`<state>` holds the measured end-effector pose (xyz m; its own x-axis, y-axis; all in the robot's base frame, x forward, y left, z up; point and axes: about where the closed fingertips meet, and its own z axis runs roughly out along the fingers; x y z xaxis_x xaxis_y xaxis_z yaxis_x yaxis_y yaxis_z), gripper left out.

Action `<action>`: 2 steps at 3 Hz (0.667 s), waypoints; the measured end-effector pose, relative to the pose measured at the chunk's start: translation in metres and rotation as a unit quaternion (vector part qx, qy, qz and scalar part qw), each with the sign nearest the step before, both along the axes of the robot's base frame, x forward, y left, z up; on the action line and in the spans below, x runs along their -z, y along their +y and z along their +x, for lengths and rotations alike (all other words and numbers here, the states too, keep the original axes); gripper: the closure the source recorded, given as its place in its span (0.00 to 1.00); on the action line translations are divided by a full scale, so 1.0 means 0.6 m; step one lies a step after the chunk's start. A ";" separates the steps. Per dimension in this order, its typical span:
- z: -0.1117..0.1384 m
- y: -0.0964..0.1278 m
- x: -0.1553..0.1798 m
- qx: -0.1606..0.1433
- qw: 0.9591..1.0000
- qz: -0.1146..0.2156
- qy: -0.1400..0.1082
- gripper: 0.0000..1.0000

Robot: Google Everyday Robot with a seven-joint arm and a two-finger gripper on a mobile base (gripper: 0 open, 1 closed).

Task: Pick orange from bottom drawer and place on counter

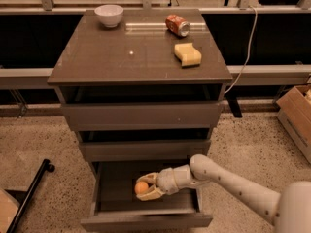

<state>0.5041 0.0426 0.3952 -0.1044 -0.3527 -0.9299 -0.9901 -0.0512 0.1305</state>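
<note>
Orange (141, 187) sits in the open bottom drawer (146, 222), a little left of its middle, with the gripper (142, 188) clasped around it: one finger lies over the fruit's far side and the other under its near side, both against the skin. The arm (233, 183) runs from there rightward and out of the lower right corner. Whether the fruit rests on the drawer floor or is just off it is hard to tell from this angle.

By my reading the grasp is made and the lift is the step in hand; the placing is not yet done. The next move calls for raising the orange enough to clear the drawer's front panel and drawing it outward, since the upper drawers (143, 115) sit close above the back of the bottom one and leave little headroom. After that the arm must climb past the cabinet front to the counter (121, 57). A smooth round fruit could slip from a two-finger hold, so a steady grip matters.

On the counter, left to right, are a white bowl (109, 14) at the back left, a red can (177, 24) on its side at the back right, and a yellow sponge (188, 54) near it, in front. The bare middle looks the easiest landing spot.

The can bears pale markings, but no brand can be read
</note>
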 end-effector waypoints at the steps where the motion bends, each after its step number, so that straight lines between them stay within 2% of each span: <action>1: -0.009 -0.058 -0.102 0.004 0.999 -0.036 -0.032 1.00; 2: -0.021 -0.089 -0.176 -0.005 0.993 -0.109 -0.041 1.00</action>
<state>0.4913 -0.0110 0.5008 -0.0273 -0.5477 -0.8363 -0.9975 -0.0399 0.0587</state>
